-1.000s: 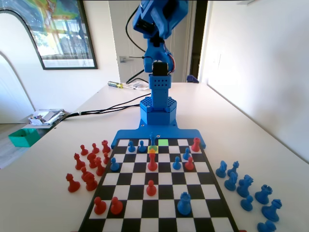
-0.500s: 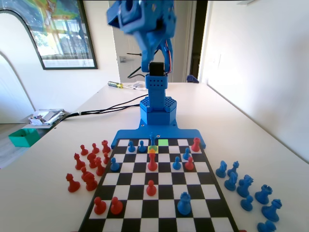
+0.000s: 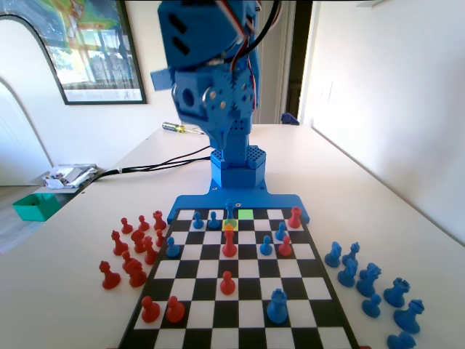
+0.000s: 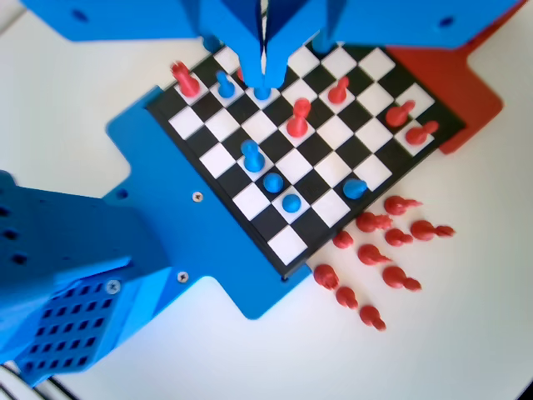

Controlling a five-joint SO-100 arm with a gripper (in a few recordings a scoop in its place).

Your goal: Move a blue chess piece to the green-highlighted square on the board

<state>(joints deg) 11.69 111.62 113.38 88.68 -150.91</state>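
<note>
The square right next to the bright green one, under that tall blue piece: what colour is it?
Yellow-orange; the highlighted square shows best in the fixed view.

Blue chess piece [image 3: 230,211] upright on board [image 3: 240,320], beside green-highlighted square [image 3: 246,214].

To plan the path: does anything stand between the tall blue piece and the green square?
Nothing. In the fixed view the blue chess piece stands next to the green-highlighted square, with no piece between them.
</note>
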